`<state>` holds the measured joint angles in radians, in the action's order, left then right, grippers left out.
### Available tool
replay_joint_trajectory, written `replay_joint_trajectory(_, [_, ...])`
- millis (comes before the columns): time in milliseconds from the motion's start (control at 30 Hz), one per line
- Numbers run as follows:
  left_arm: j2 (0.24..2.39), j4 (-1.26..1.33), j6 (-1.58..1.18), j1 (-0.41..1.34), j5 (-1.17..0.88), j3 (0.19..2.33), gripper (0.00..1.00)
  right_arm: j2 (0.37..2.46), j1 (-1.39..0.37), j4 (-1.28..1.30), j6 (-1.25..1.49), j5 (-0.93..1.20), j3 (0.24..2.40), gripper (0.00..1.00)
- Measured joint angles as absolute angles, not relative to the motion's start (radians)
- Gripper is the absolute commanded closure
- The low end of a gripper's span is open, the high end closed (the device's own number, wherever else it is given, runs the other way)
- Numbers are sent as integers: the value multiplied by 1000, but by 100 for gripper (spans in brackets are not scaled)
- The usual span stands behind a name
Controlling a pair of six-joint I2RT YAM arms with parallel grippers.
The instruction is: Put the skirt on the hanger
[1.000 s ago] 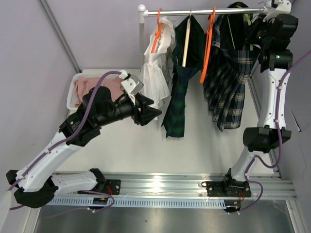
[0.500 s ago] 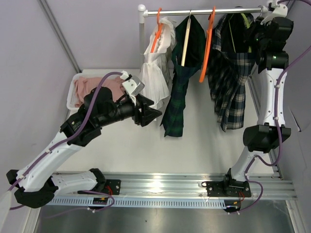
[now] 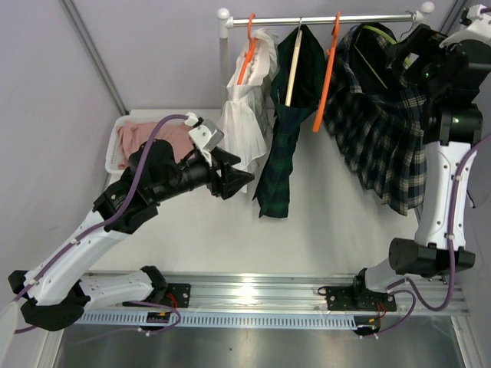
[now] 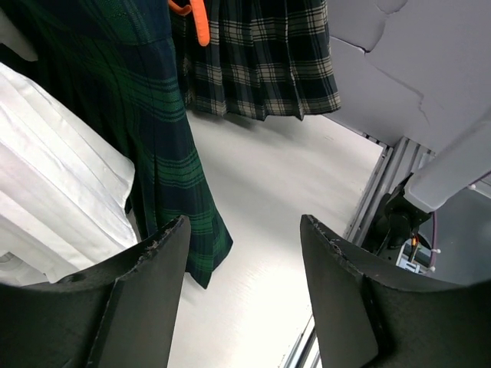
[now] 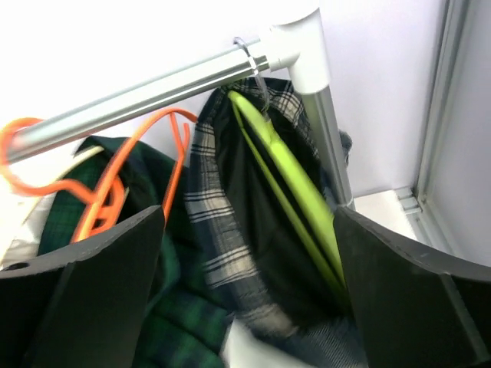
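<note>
Black right claw (image 5: 249, 215) spread wide and empty near the rail (image 5: 153, 90), facing the plaid skirt (image 5: 209, 199), which hangs on the green hanger (image 5: 295, 192) hooked at the rail's right end; left claw (image 4: 244, 222), likewise spread and empty, well below the rail's left end

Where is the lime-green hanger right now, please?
In the right wrist view, the lime-green hanger hangs from the rail's right end, inside the plaid skirt, right of an orange hanger.
</note>
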<state>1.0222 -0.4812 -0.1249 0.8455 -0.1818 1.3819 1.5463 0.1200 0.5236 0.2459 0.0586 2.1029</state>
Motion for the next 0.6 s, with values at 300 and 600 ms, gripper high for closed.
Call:
replay_joint_trajectory(300, [1011,-481,-136,841,-32,1382,29,1259,120,614,321,56,1843,1])
replay_joint_trajectory(600, [1021,-477,-257,508,160,1341,23,956,66,656,412,174,1457,1])
